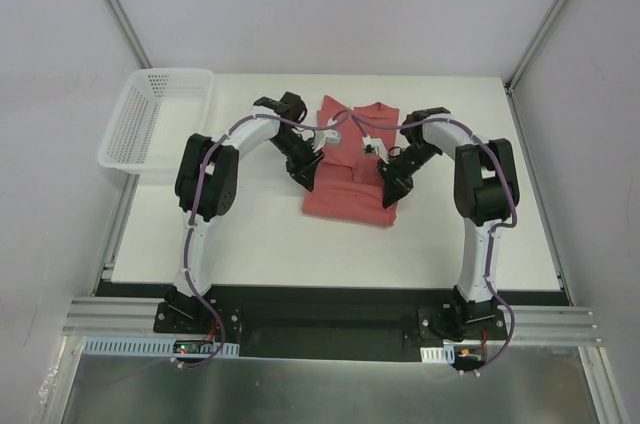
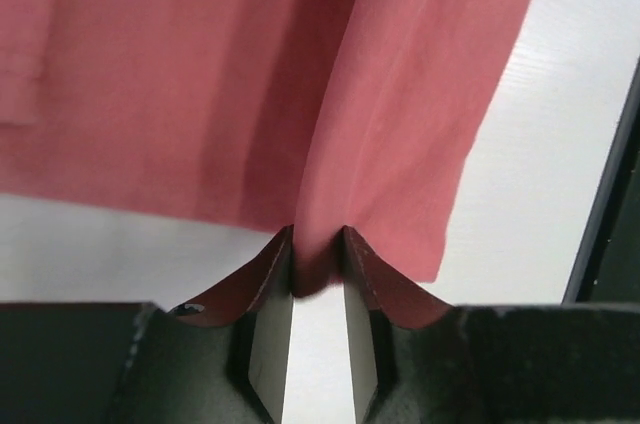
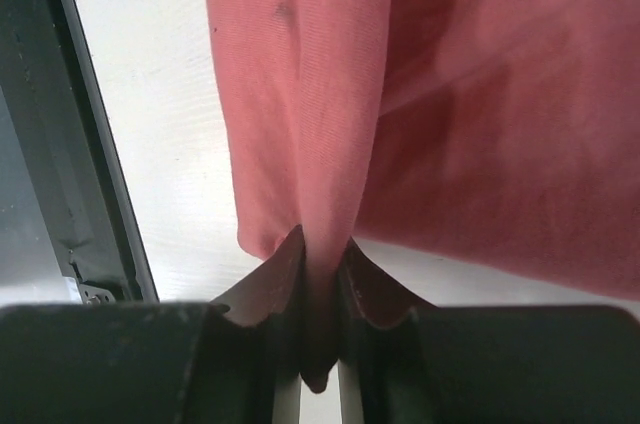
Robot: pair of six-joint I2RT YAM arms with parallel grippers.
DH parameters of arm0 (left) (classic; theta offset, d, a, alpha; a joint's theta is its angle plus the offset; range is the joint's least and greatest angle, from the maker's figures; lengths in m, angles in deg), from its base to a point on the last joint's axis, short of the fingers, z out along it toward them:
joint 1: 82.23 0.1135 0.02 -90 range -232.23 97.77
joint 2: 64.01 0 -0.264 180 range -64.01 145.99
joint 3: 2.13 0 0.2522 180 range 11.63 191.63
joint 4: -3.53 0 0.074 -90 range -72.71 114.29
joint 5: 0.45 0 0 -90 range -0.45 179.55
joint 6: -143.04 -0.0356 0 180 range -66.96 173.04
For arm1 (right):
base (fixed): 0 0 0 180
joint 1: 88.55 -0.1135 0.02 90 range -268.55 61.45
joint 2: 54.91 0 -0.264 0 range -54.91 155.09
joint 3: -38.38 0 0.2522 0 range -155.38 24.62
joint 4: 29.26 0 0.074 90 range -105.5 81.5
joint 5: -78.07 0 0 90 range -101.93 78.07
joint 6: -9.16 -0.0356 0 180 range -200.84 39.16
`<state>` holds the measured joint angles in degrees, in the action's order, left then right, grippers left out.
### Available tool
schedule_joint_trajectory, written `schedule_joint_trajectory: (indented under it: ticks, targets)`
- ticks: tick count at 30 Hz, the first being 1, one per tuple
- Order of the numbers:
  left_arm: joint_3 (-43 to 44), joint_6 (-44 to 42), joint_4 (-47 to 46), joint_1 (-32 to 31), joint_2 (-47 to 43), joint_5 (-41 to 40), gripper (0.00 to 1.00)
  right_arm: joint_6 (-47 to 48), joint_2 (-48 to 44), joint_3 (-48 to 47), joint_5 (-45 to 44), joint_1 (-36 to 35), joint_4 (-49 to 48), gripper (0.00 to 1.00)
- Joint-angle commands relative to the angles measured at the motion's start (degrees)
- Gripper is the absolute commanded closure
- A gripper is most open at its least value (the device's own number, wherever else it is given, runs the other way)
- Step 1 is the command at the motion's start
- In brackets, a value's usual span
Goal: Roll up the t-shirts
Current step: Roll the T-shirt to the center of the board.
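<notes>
T-shirt (image 1: 345, 192) edges in L gripper (image 2: 318, 246) & R gripper (image 3: 322, 244), both elbows out

Top view: bright, even, diffuse light from above; the flat white table (image 1: 260, 244) is slightly washed out, with only short, soft shadows under the black jointed arms (image 1: 205, 179); no hard glare, and lines stay straight to the edges. Wrist views: the salmon-red cotton t-shirt (image 2: 180, 94) is evenly lit, with soft shading in its folds and the weave fairly crisp mid-frame. The left gripper (image 2: 317, 249), close to the lens, is dark and soft-focused.
</notes>
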<state>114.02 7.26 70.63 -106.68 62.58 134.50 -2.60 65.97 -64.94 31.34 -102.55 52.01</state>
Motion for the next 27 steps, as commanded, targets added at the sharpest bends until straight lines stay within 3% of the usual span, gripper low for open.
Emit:
schedule_joint_trajectory:
  ticks: [1,8,11,12,16,21,23,27]
  targets:
    - [1.6,0.6,-1.3,1.9,-1.2,-4.6,0.73,-2.7,2.1,-3.4,-1.6,0.8,4.0,0.83]
    - [-4.6,4.7,-11.9,2.1,-10.2,-7.7,0.61,-9.5,2.2,-3.0,-2.2,0.5,-1.3,0.81]
    - [-13.9,3.4,-16.8,1.2,-18.9,-7.2,0.52,-12.3,2.8,-3.9,-3.4,0.1,-3.3,0.81]
    - [-22.8,-0.6,-22.7,-0.1,-23.6,-8.9,0.5,-13.8,3.2,-4.7,-4.4,-0.1,-4.5,0.81]
    - [-37.1,-5.9,-35.5,-5.5,-35.1,-12.2,0.45,-15.9,4.6,-6.9,-5.6,-0.6,-5.2,0.81]
    - [-49.5,-10.2,-48.6,-10.5,-39.0,-15.7,0.42,-17.1,6.6,-8.2,-6.2,-1.0,-5.1,0.81]
    - [-51.7,-10.9,-55.9,-12.7,-39.0,-18.3,0.42,-17.0,6.6,-8.3,-6.3,-1.0,-4.9,0.8]
    - [-53.6,-10.7,-61.1,-15.2,-36.1,-22.1,0.41,-17.0,6.8,-8.5,-6.2,-1.1,-4.7,0.8]
